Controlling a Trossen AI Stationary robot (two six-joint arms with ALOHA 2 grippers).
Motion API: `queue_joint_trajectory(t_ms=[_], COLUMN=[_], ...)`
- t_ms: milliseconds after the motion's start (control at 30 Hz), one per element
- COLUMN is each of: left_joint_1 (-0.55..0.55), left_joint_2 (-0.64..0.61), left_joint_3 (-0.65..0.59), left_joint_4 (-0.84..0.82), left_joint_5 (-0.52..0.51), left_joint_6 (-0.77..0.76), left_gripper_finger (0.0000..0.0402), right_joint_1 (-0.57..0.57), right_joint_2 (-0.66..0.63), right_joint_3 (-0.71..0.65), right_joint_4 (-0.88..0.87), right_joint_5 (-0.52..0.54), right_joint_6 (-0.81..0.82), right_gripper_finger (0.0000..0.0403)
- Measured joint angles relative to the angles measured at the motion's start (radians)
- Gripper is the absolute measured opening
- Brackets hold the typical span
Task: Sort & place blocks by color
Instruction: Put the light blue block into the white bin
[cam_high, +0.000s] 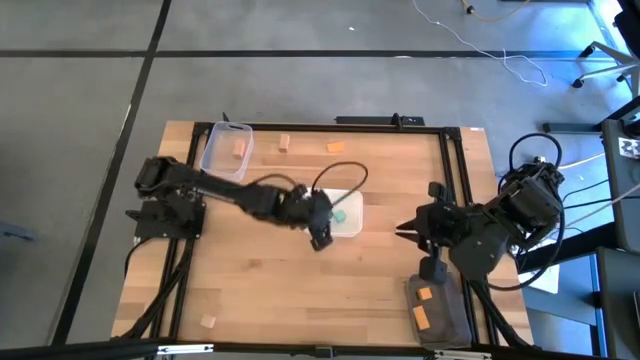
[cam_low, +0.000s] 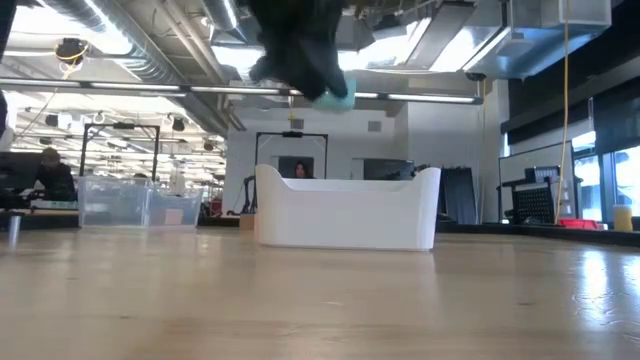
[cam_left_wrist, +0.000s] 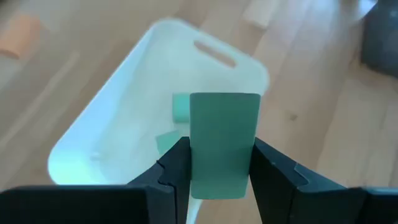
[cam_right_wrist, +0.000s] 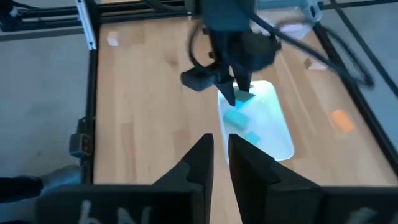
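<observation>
My left fingers (cam_left_wrist: 221, 171) clamp a teal green block (cam_left_wrist: 224, 143) above the white plastic tray (cam_left_wrist: 118, 118); next I must open them. My right fingers (cam_right_wrist: 221, 155) wait, almost together.

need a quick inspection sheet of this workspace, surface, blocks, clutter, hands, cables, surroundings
surface: wooden table, dark frame around it
job's things: green block held over the white tray, more green blocks inside; orange block in the clear tub; loose blocks near the far edge and the near left corner
clutter: grey tub holding orange blocks at the near right corner
hands: left hand shut on the green block above the tray; right hand shut, empty, waiting at the right
cables: black loop on the left arm; white cord on the floor
surroundings: person at a desk behind
</observation>
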Motion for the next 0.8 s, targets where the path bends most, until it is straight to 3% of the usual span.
queue_joint_trajectory(t_ms=[133,433,700,800], left_joint_1=[0.103,0.232,0.289,0.296], left_joint_2=[0.03,0.122,0.152,0.154], left_joint_3=[0.0,-0.002,0.0,-0.002], left_joint_4=[-0.04,-0.067,-0.06,-0.067], left_joint_5=[0.106,0.125,0.205,0.223], left_joint_6=[0.052,0.157,0.216,0.218], left_gripper_finger=[0.012,0.012,0.012,0.0144], right_joint_1=[-0.037,-0.088,-0.101,-0.101], right_joint_2=[0.0,0.0,0.0,0.0], right_joint_3=[0.0,0.0,0.0,0.0], right_joint_4=[0.0,-0.001,0.0,-0.001], right_joint_5=[0.005,0.01,0.034,0.034], right_joint_6=[-0.022,-0.018,-0.014,-0.014], right_gripper_finger=[0.0051,0.0051,0.0051,0.0051])
